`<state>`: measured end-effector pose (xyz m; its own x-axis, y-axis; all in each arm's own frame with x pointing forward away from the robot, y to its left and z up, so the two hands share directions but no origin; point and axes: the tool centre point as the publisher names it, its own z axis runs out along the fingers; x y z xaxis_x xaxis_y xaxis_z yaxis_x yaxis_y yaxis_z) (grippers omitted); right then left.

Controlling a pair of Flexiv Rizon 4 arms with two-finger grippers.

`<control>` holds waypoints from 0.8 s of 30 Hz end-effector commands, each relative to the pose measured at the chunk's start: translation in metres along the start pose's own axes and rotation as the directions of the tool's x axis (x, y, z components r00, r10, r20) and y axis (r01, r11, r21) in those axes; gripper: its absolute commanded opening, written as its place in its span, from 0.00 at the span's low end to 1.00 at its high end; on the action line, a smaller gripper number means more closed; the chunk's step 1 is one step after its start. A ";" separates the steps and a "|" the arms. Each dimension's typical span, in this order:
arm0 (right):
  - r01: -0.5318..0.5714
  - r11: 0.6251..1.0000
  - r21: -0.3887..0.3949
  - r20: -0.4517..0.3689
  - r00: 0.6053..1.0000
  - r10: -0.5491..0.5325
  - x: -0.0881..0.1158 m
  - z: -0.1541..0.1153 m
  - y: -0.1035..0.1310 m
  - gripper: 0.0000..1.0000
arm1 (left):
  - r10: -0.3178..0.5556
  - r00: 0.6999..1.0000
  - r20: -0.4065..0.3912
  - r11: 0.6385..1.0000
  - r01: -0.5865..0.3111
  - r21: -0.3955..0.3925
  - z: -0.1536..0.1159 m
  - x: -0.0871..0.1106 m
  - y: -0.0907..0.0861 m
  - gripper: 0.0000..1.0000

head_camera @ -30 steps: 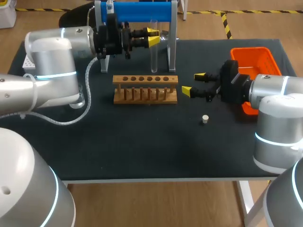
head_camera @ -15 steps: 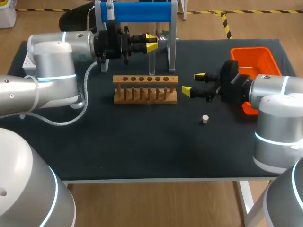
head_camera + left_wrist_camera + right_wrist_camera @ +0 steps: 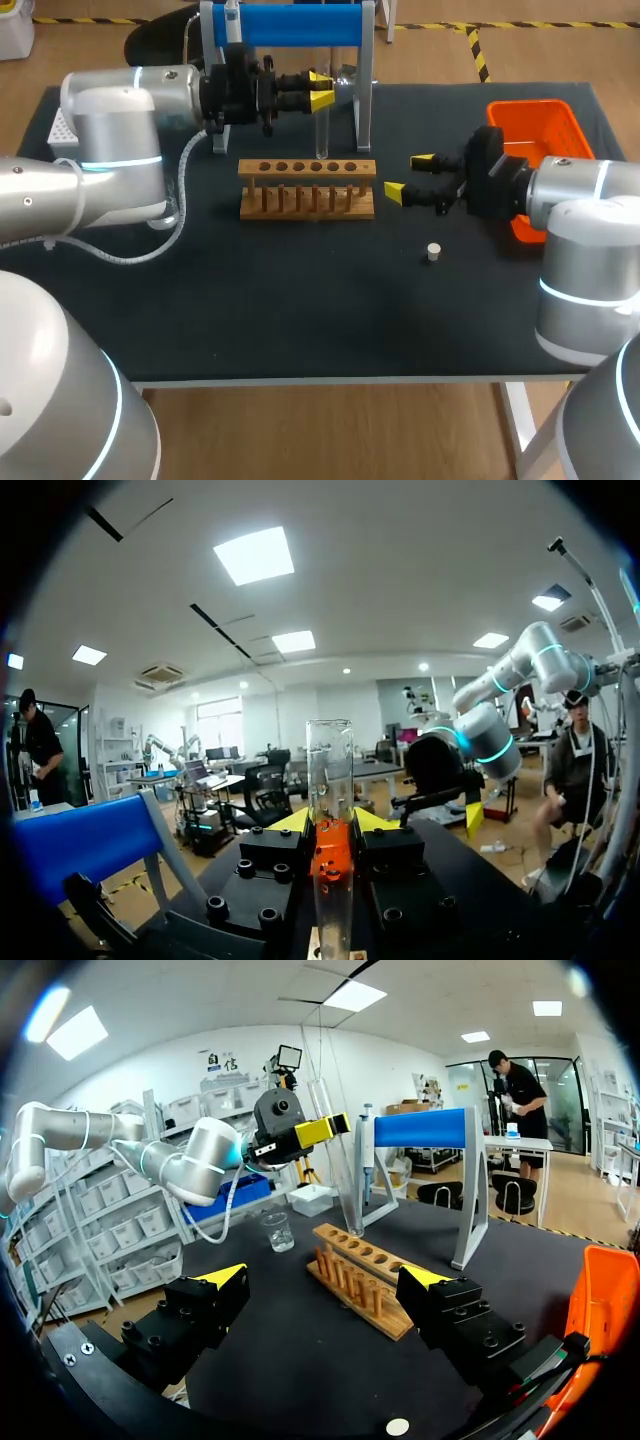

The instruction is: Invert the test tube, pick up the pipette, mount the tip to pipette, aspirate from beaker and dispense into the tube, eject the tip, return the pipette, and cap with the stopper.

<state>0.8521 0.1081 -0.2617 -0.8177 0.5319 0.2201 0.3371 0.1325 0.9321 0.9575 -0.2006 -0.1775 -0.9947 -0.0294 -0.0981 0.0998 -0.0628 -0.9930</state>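
Over the last second the left gripper (image 3: 321, 86) had drifted slightly left and carried the glass test tube (image 3: 321, 125) down, so that its lower end hung in the air behind the wooden tube rack (image 3: 307, 188) towards its right end. In the last half second it barely moved. Its jaws were clamped on the tube, which stood upright with its open mouth up in the left wrist view. The inversion therefore looked done and the tube was being held still; the pipette would come next. The right gripper (image 3: 408, 176) had not moved. It hung right of the rack with jaws wide and empty.

By count there were one test tube, one rack with six holes, one white stopper (image 3: 433, 252) near the right gripper, one beaker (image 3: 277, 1230), one pipette (image 3: 368, 1155) on its stand, and one orange bin (image 3: 545, 118).
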 end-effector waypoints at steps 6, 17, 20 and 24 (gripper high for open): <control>0.074 0.997 0.007 0.008 0.997 -0.074 -0.006 0.015 -0.004 1.00 | 0.000 1.000 -0.003 1.000 0.000 0.001 0.000 -0.001 0.001 0.00; 0.239 0.969 0.064 0.035 0.970 -0.242 -0.020 0.059 -0.016 1.00 | 0.000 1.000 -0.003 1.000 0.000 0.001 0.000 -0.001 0.001 0.00; 0.259 0.962 0.083 0.075 0.961 -0.266 -0.024 0.071 -0.017 1.00 | 0.000 1.000 -0.003 1.000 0.000 0.001 0.000 -0.001 0.001 0.00; 0.254 0.962 0.099 0.100 0.959 -0.264 -0.029 0.084 -0.019 1.00 | 0.000 1.000 -0.003 1.000 0.000 0.001 0.000 -0.001 0.001 0.00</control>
<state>0.8943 0.1335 -0.2994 -0.8460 0.5309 -0.0496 0.1569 0.3368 0.9284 0.9575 -0.2007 -0.1774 -0.9948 -0.0292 -0.0980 0.0997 -0.0629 -0.9930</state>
